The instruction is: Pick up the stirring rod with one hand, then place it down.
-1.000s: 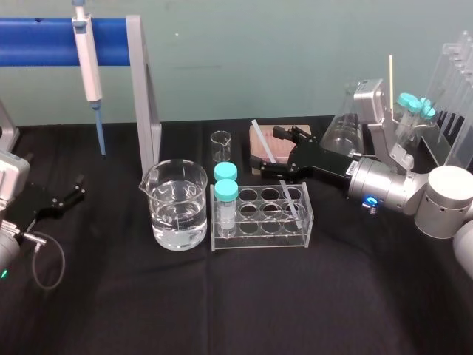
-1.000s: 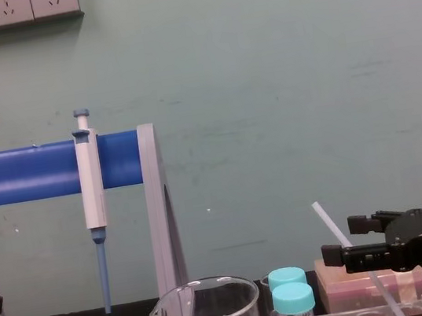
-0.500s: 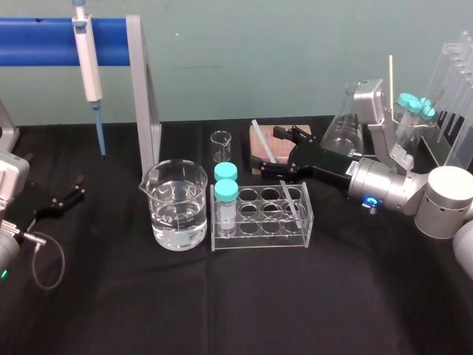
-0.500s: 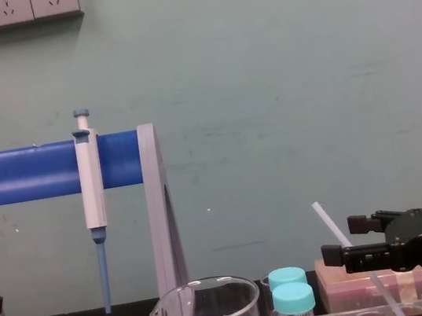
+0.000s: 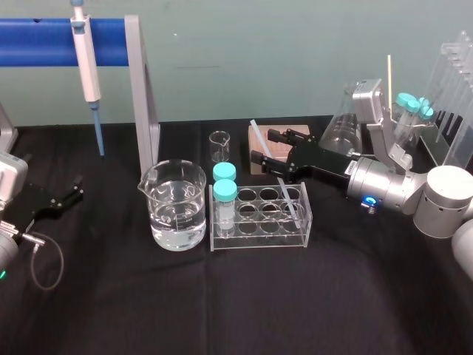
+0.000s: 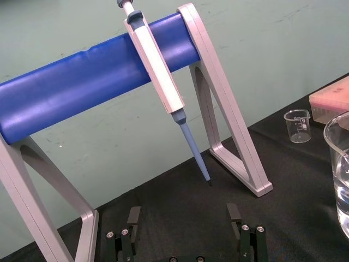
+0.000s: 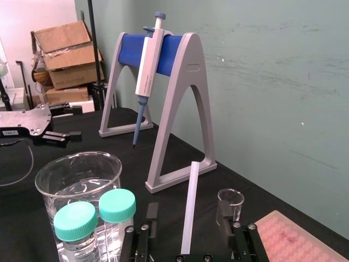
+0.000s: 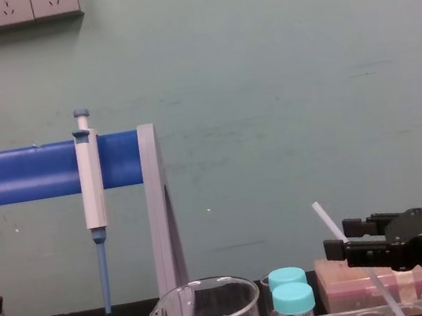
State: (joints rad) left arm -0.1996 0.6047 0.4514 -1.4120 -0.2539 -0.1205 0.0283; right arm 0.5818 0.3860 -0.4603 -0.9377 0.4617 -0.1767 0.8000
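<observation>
Right gripper (image 5: pixel 264 146): I see it low over the table (image 5: pixel 236 310), behind the test-tube rack (image 5: pixel 259 238). Its jaws are wide, with 1 finger on each side of the stirring rod (image 7: pixel 190 207) and a gap on both sides.
Stirring rod: it stands tilted in the rack's right end, leaning back and left, and its upper part passes between the 2 fingers.
Rack: 2 teal-capped tubes (image 5: pixel 225 191) stand at its left end. A beaker (image 5: pixel 177 207) of clear liquid sits just beside it on the left.
Left gripper (image 6: pixel 183 213): I read it as parked at the table's left edge, fingers spread wide and holding nothing.
</observation>
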